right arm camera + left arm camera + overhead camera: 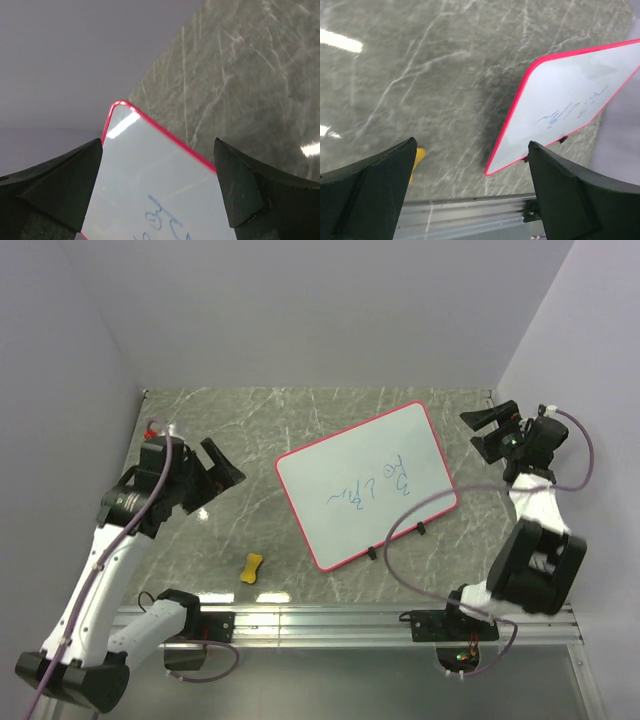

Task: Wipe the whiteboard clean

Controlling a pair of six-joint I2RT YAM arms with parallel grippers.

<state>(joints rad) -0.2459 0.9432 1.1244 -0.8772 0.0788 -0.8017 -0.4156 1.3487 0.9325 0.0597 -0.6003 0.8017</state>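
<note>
From above, the whiteboard (pixel 352 472) lies flat on the marble table (pixel 250 420), turned at an angle, about midway between the two arms, so either could reach it; its blue scribbles (pixel 375 490) are unwiped, and the two black clips (pixel 372 552) sit on the long edge nearer the arm bases. The small yellow sponge (pixel 253 567) lies apart from the board, off its near-left corner and close to the rail (pixel 340 620); it looks like the wiping tool, and it lies on the left arm's side. The left gripper (pixel 225 478) hangs above bare table, jaws spread and empty; the right gripper (pixel 470 435) hovers off the board's far-right edge, also spread and empty.

In the left wrist view, the fingers (pixel 370 195) stand wide apart with nothing between them; the sponge peeks out beside the left finger and the board lies to the right, so this arm seems well placed for the pickup.

In the right wrist view, the jaws are open over a corner of the board near the wall (pixel 75 50); my guess is that this arm could steady the board during wiping.
</note>
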